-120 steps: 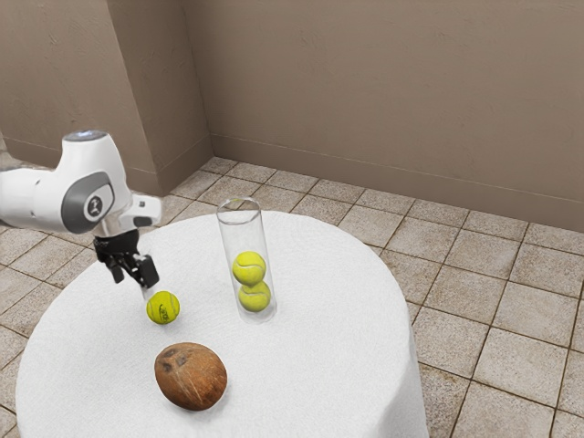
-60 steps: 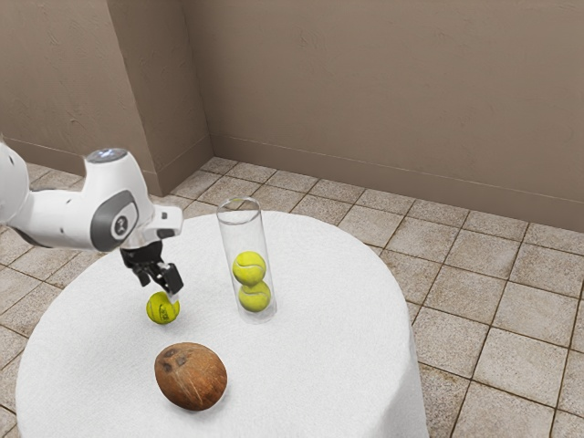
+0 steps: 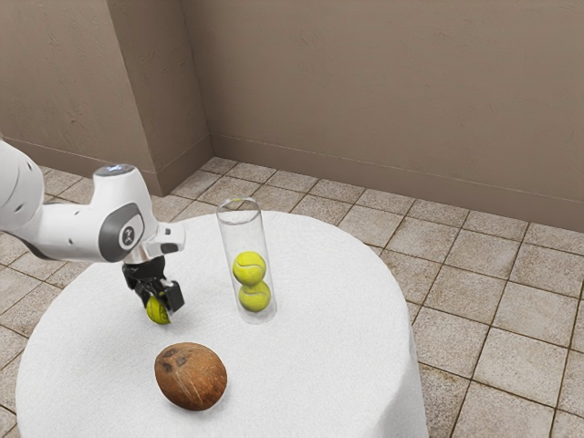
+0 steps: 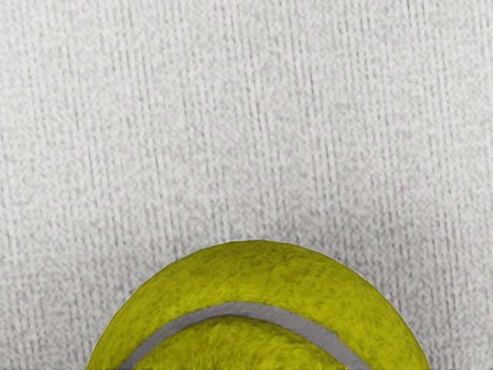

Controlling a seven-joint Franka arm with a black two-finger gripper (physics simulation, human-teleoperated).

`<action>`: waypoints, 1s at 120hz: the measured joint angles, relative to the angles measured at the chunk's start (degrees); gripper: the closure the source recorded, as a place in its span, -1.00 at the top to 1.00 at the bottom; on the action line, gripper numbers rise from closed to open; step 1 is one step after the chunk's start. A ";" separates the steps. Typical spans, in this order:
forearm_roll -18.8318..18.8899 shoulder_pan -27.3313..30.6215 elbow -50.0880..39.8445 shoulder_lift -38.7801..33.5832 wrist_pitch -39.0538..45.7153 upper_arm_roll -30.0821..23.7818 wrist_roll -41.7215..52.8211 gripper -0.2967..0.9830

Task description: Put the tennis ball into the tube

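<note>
You're looking at your white arm coming in from the exterior view's left, its black pincer pointing down at a yellow-green tennis ball low over the round, white-covered table. To the exterior view's right of them, a clear tube is standing, holding two more balls, one above the other. A brown coconut is lying near you, with floor tiles stretching beyond the table to a plain brown wall.

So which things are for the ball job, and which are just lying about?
For the job:
gripper
loose tennis ball, down at the gripper
clear tube

Just lying about:
coconut
two balls, sitting inside the tube
</note>
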 joint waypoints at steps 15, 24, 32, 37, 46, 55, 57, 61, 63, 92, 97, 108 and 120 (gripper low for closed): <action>0.11 0.00 0.01 0.01 -0.11 0.01 -0.15 0.06; 0.27 -0.02 0.02 -0.05 -0.14 0.02 -0.35 0.05; 0.44 -0.01 0.03 -0.61 -0.43 0.02 -0.57 0.00; 0.57 -0.01 0.03 -1.66 -1.02 0.02 -0.77 -0.03; 0.81 0.03 0.03 -4.47 -2.83 0.08 -1.15 -0.08; 1.06 0.06 0.07 -8.12 -5.47 0.10 -1.59 -0.13; 1.12 0.06 0.08 -9.01 -6.14 0.10 -1.68 -0.14; 1.22 0.06 0.13 -10.74 -7.55 0.11 -1.87 -0.15; 1.27 0.06 0.25 -11.47 -8.30 0.11 -1.96 -0.15; 1.73 0.25 5.60 -16.30 -19.57 -0.33 -2.79 -0.20; 1.77 0.18 7.29 -16.51 -21.40 -0.88 -2.85 -0.21; 1.78 -0.80 10.96 -16.67 -25.19 -2.36 -2.92 -0.21; 1.77 -1.58 14.88 -16.60 -28.86 -4.81 -2.89 -0.22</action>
